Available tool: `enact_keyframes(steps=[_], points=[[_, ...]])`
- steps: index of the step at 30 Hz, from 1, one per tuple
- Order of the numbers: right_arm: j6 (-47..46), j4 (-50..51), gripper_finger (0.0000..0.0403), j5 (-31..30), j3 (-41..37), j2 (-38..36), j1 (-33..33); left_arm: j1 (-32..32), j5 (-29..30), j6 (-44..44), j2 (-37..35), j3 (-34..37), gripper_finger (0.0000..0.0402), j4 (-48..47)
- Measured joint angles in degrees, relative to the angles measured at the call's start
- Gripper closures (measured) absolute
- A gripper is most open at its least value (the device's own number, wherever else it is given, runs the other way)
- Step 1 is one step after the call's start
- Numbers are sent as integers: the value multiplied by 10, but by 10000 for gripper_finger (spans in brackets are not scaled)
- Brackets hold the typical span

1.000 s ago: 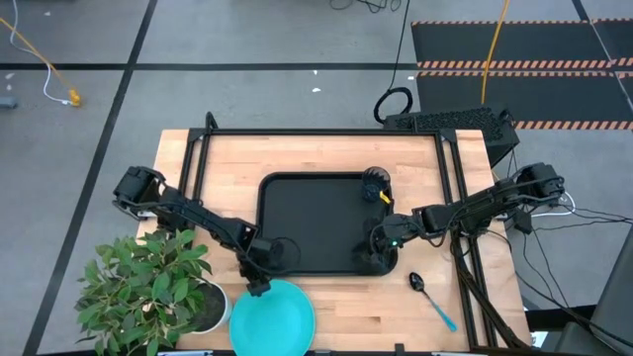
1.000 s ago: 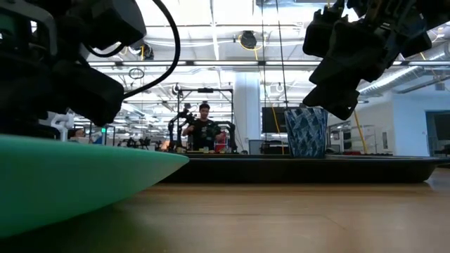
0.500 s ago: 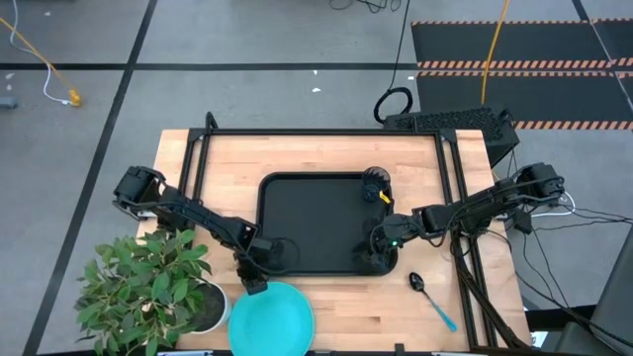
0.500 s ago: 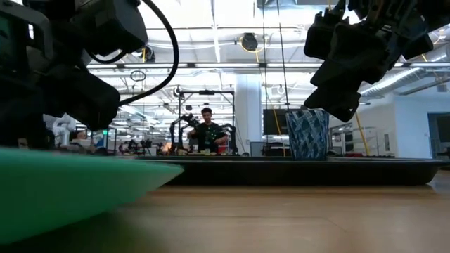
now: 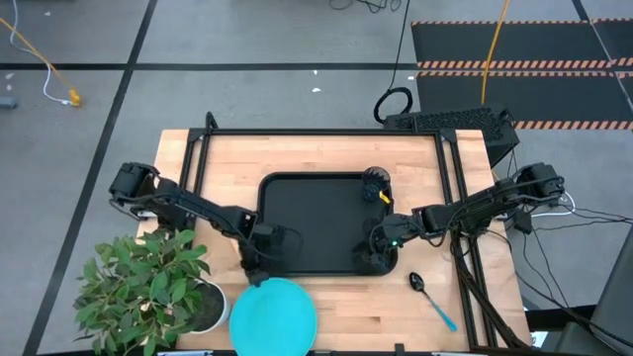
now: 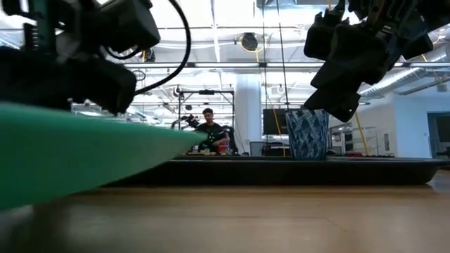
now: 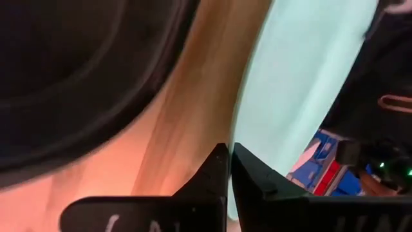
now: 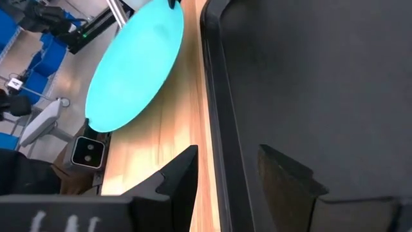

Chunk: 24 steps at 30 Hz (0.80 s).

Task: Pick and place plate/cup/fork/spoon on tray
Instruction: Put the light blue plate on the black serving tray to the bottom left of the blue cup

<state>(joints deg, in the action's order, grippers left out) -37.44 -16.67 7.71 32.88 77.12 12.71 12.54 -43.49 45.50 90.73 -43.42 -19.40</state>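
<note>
The turquoise plate [image 5: 277,318] is near the table's front edge, just in front of the black tray [image 5: 316,198]. My left gripper [image 5: 255,275] is shut on its far rim. In the low view the plate [image 6: 70,154] stands tilted. The dark cup [image 5: 375,182] stands in the tray's far right corner, and a small yellow thing [image 5: 385,198] shows beside it. The blue-handled spoon [image 5: 433,299] lies flat on the wood, to the right of the tray. My right gripper [image 5: 379,252] hangs open over the tray's near right corner with nothing between its fingers. My left gripper pinches the plate's far rim [image 7: 241,136] between its two shut fingers, which reach it from the far side, slanting down. The plate is tilted, with the held edge [image 6: 193,140] raised above the table. Whether its near edge rests on the wood does not show.
A leafy plant [image 5: 143,282] in a white pot [image 5: 210,307] stands at the near left corner, close beside the plate. A black frame [image 5: 326,132] runs along the table's far and side edges. Bare wood lies between the tray and the spoon.
My left gripper has moved up and a little toward the far edge, with the plate's far rim. That edge of the plate has risen off the table, so the plate now stands more steeply tilted.
</note>
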Motion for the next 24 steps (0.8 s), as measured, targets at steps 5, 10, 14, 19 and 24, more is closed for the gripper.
enact_keyframes(steps=[5, 10, 14, 19, 24], points=[[-1, 15, 252, 37, 0, -10, -7, -33, 1, 1, -50, -1, 399, 25], [-7, 17, 252, 91, 0, -77, -29, -72, 27, 33, -89, -1, 399, 86], [21, 20, 252, 87, 0, -152, -43, -102, 45, 32, -96, -2, 400, 105], [79, 10, 252, 12, 0, -251, -50, -143, 96, 23, -93, -2, 400, 104], [168, -37, 252, -86, 0, -323, -52, -209, 143, 30, -92, -1, 400, 123]])
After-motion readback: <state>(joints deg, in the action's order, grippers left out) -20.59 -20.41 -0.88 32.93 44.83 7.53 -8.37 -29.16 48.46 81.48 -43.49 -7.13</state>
